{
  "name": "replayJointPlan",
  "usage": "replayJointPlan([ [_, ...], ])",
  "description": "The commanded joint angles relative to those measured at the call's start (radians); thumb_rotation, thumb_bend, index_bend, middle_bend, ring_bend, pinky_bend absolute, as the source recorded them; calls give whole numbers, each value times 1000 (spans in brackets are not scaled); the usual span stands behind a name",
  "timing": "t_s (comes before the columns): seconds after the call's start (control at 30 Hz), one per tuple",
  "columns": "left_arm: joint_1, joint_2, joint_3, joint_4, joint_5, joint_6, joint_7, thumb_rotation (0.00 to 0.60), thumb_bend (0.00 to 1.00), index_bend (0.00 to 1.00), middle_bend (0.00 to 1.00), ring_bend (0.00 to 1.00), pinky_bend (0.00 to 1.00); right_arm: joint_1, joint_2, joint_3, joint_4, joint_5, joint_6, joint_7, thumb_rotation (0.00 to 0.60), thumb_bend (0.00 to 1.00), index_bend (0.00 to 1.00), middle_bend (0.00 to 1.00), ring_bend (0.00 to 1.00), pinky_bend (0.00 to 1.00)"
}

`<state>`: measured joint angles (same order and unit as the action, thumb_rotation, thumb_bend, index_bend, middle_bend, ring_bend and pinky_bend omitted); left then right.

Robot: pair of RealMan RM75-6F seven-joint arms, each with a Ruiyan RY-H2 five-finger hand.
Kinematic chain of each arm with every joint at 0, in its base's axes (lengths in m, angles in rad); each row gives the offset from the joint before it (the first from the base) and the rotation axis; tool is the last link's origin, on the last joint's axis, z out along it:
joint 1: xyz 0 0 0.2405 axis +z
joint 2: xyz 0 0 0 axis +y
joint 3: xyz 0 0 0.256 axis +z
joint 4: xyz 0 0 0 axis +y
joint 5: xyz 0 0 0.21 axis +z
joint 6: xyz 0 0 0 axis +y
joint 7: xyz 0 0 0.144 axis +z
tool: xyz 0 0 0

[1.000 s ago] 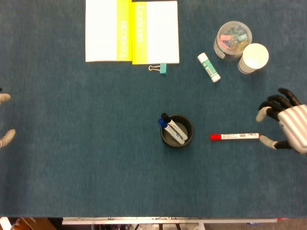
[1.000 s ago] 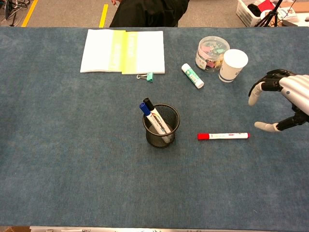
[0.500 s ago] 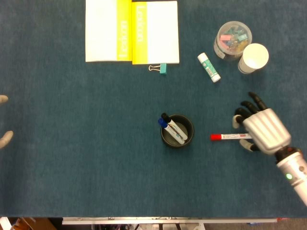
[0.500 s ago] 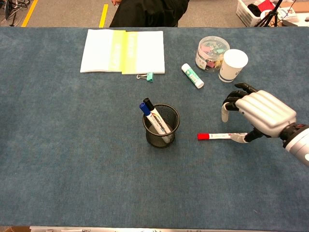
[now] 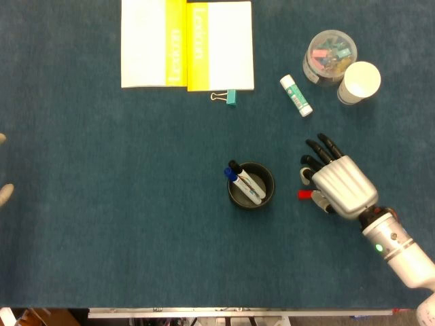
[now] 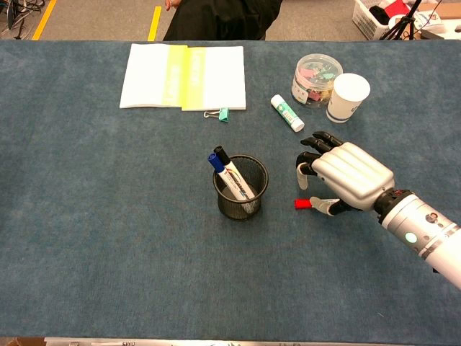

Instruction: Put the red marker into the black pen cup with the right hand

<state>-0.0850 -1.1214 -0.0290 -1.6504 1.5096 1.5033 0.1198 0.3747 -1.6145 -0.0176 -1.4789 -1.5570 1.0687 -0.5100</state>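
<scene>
Head view: right hand (image 5: 338, 185) lies palm down over the red marker (image 5: 305, 195) — only the marker's red cap end shows, poking out on the side facing the cup (image 5: 251, 185). Fingers are spread, pointing away toward the glue stick (image 5: 296, 95); whether thumb or finger has the marker pinched cannot be told, the hand covers it. The cup sits just beside the cap, with markers already standing in it. Left hand (image 5: 4, 193) only shows as pale fingertips at the frame edge — state cannot be told.

Chest view: right hand (image 6: 344, 175) again covers the marker (image 6: 302, 204) on the table (image 6: 108, 216), red cap visible below the fingertips, thumb low near the barrel. Mesh cup (image 6: 240, 187) apart from the cap. Far side: booklet (image 6: 184, 76), binder clip (image 6: 219, 114), clip jar (image 6: 315, 79), paper cup (image 6: 346, 97).
</scene>
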Motion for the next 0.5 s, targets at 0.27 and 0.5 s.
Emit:
replayJointPlan([
  [0.27,-1,2,-1,3,5,1,-7,600,150,278,214,180,149,18,-22,-19,23,5,-22,-45,600,261,498,302,69,0],
  [0.5,-1,5,-3,5,3,-1,-11,600,150,277,213,180,149,26,-24,-22,8,23,-34,-60,600,247,498,302,69,0],
])
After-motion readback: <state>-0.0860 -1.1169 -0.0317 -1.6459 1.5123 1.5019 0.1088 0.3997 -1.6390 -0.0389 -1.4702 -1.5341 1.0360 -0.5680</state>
